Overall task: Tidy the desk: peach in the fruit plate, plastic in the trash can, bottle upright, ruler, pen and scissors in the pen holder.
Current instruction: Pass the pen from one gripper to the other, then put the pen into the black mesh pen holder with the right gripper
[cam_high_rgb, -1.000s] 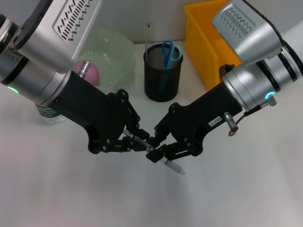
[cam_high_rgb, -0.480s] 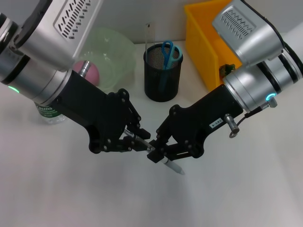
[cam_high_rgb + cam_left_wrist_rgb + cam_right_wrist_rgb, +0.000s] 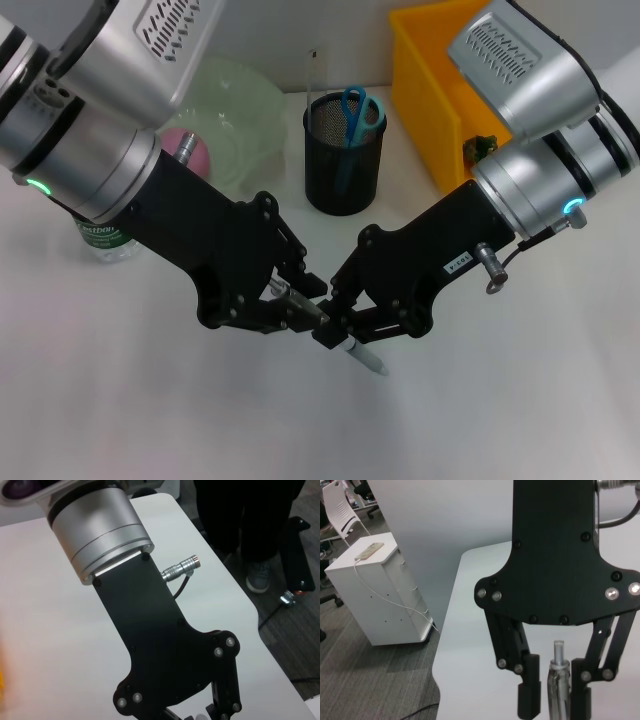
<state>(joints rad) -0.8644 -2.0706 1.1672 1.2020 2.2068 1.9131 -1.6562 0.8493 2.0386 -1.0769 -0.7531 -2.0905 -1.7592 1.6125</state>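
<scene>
Head view, lower centre: clear plastic pen (image 3: 362, 355) slants lower right, gripped by right gripper (image 3: 338, 335); left gripper (image 3: 300, 312) grasps its upper end.

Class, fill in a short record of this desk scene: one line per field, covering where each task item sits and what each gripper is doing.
pen: low over the desk centre, between both grippers
right gripper: fingers on either side of the pen
left gripper: at the pen's upper end, grip unclear
pen holder: black mesh, upright, behind the grippers
scissors: blue handles, standing in the pen holder
ruler: upright at the holder's rim
peach: in the green fruit plate
bottle: mostly hidden behind the left arm
trash can: yellow, far right
</scene>
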